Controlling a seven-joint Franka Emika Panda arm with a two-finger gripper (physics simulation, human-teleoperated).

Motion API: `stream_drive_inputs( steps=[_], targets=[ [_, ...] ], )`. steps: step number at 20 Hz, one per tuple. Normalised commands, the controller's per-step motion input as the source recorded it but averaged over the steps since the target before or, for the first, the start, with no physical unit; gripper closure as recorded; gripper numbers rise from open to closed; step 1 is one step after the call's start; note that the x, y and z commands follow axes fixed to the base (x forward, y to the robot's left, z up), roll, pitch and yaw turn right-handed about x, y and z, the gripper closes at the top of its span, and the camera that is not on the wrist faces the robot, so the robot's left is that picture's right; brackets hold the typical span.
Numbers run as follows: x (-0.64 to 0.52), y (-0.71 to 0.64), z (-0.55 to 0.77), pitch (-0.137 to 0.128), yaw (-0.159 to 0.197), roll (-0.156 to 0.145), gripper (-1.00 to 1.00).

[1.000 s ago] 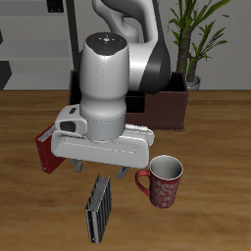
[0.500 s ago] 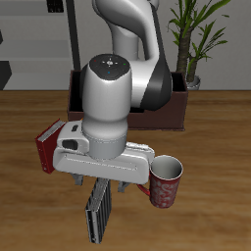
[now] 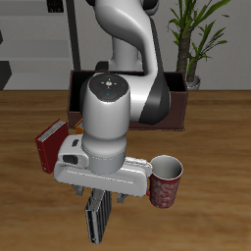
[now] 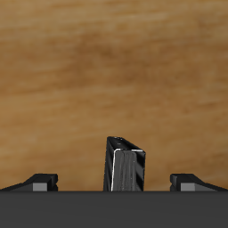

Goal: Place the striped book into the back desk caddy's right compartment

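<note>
The gripper (image 4: pixel 114 183) hangs wide apart over the book (image 4: pixel 125 166), and next must drop and pinch it.

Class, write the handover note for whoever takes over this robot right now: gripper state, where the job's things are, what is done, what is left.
Gripper: open, low over the striped book, fingers either side, not closed on it.
Striped book: standing on edge on the table near the front edge, beside the red mug.
Back desk caddy: at the table's back, mostly hidden behind the arm.
Done: approach and lining up.
Left: grasp, lift, carry back, place in the right compartment.
</note>
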Motion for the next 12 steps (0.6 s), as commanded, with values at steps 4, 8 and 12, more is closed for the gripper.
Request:
stream_drive_inputs(
  steps=[4, 8, 12],
  targets=[
    [0.00, -0.18, -0.28, 0.017, -0.025, -0.026, -1.00],
    [-0.06, -0.11, -0.19, 0.014, 0.000, -0.013, -1.00],
    [-0.06, -0.10, -0.18, 0.015, -0.012, -0.007, -1.00]
  ],
)
